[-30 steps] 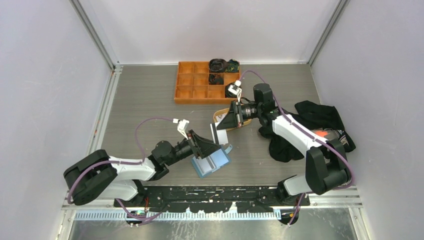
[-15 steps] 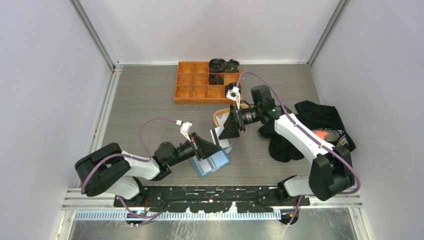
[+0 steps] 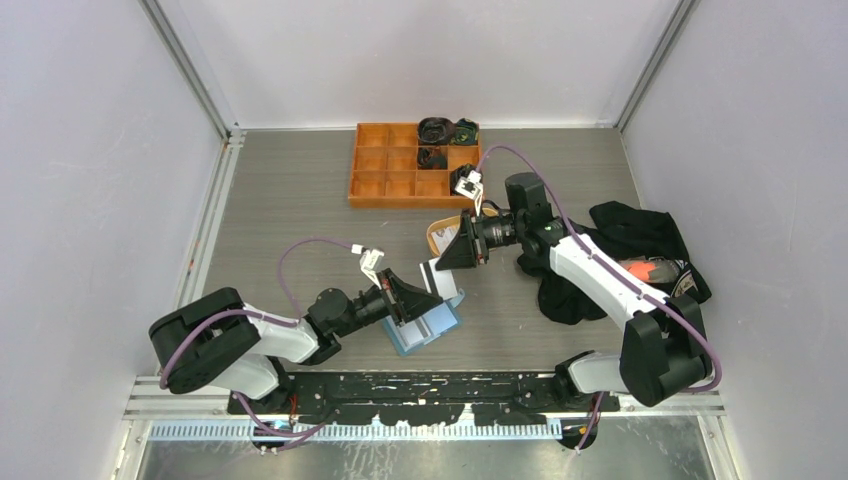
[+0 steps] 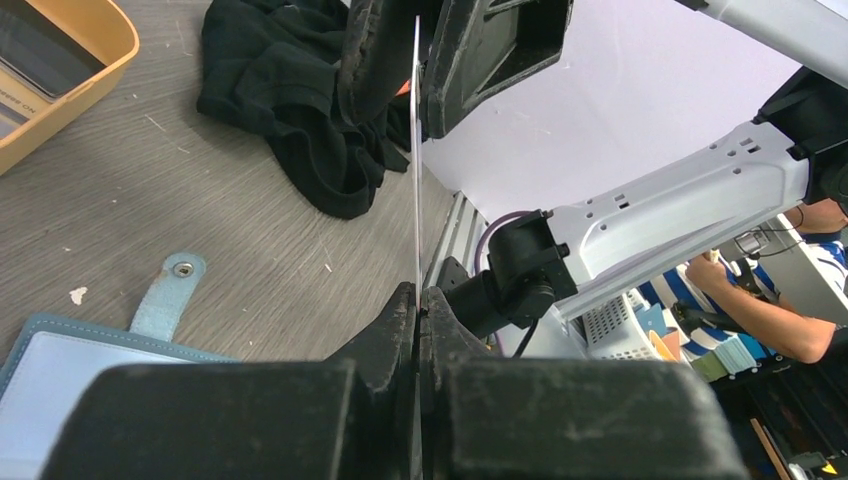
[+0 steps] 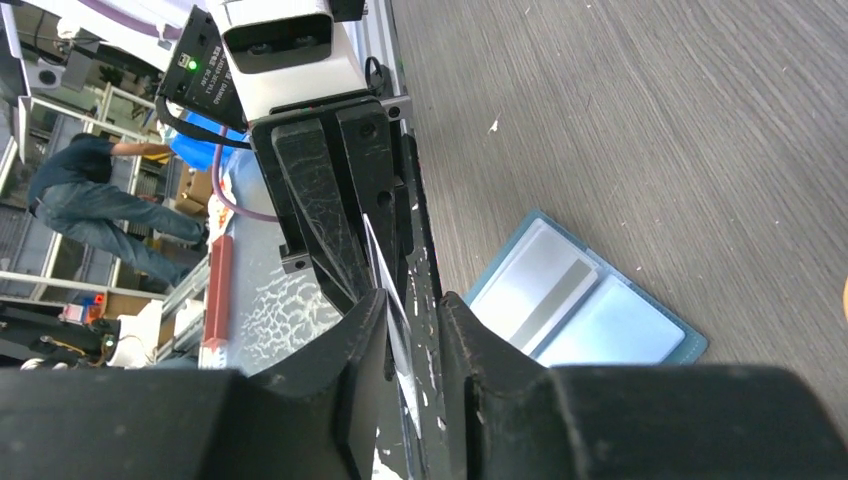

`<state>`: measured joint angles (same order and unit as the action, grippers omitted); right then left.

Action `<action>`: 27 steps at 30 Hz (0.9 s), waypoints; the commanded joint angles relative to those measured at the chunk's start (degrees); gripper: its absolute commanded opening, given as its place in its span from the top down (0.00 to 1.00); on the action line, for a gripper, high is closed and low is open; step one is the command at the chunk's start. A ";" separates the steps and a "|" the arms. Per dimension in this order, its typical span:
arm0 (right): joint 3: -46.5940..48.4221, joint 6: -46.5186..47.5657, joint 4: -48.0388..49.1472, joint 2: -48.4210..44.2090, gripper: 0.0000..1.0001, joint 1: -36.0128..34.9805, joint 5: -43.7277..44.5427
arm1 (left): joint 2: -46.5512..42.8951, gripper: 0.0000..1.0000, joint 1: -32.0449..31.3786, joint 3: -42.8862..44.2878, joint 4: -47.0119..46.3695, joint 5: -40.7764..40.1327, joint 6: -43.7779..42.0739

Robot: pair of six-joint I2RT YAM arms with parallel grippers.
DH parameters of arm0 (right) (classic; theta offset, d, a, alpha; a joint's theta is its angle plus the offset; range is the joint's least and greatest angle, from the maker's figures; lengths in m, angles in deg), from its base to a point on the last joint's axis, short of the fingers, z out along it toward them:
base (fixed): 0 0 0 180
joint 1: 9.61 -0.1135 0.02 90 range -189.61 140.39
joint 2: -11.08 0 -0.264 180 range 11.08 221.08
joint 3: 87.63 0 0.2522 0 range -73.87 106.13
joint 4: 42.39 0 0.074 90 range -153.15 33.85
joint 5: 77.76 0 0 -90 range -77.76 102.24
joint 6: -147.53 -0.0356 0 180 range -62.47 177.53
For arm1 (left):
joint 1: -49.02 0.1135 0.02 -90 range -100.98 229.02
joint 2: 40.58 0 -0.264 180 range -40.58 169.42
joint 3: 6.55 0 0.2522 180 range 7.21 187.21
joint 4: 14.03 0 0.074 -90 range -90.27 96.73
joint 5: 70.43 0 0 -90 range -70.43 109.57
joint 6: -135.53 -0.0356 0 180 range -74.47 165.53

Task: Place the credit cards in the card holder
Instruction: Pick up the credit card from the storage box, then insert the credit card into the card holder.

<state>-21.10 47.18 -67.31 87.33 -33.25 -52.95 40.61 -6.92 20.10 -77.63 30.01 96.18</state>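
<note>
Grey wood-grain table (image 3: 290, 200) (card holder (image 3: 432, 330) lies open), white walls (image 3: 420, 50).

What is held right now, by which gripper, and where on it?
A card, pinched at one end by the left gripper. The right gripper straddles the other end, jaws not closed on it.

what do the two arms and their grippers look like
Both arms have white shells with black joints: left arm, right arm. A purple cable loops along each to a white connector. The left gripper and right gripper are matte black, wedge-shaped, with two flat fingers.
</note>
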 commanded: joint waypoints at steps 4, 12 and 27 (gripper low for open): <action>1.55 -2.53 4.26 -1.30 0.97 -0.35 -2.40 | -1.43 1.00 -0.29 -0.17 -4.60 -2.63 -1.92; 3.91 6.01 -7.38 -2.90 0.99 0.27 6.98 | -9.62 0.44 -0.21 -9.90 0.31 -9.90 2.10; -5.29 -14.32 9.29 8.24 0.99 -2.48 21.70 | -44.47 0.67 -0.65 -2.37 69.55 -20.37 8.87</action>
<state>-25.47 38.92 -65.17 93.56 -34.47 -35.94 -3.78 -7.27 18.54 -15.64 12.34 103.68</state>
